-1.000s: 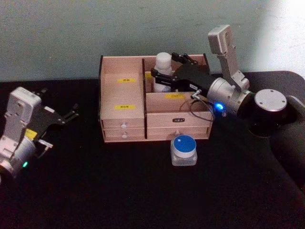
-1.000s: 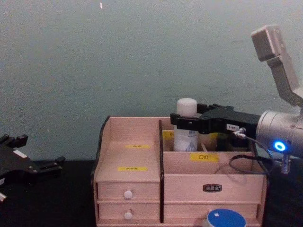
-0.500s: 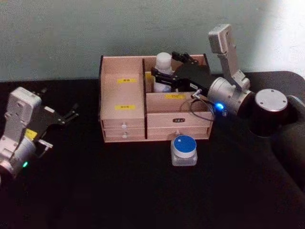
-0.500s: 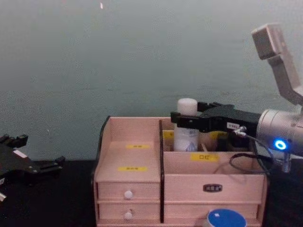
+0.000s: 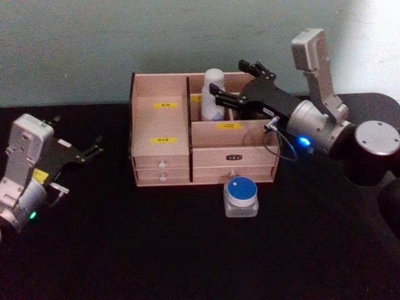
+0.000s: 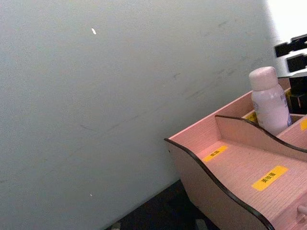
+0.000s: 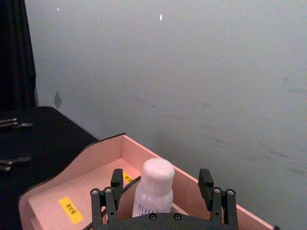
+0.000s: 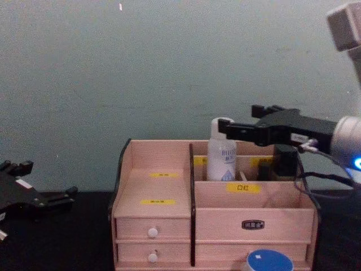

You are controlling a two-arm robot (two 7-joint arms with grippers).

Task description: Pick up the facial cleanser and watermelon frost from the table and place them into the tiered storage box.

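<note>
The facial cleanser point(image 5: 213, 94), a tall white bottle with blue print, stands upright in the rear middle compartment of the tiered storage box point(image 5: 161, 149). My right gripper point(image 5: 230, 79) is open just right of the bottle, and it holds nothing. In the right wrist view its fingers point(image 7: 106, 201) flank the bottle point(image 7: 154, 189) with gaps on both sides. The chest view shows the bottle point(image 8: 221, 149) left of the gripper point(image 8: 237, 118). The watermelon frost point(image 5: 241, 195), a squat jar with a blue lid, sits on the table before the box's right drawers. My left gripper point(image 5: 94, 149) rests open at the far left.
The box point(image 8: 158, 186) stands at the back of the black table point(image 5: 156, 250), close to a grey-green wall. Its left stepped compartments hold nothing. Open tabletop lies in front of and beside the jar point(image 8: 269, 261).
My right gripper has drawn back to the right. The bottle stays upright in its compartment. The left arm has not moved.
</note>
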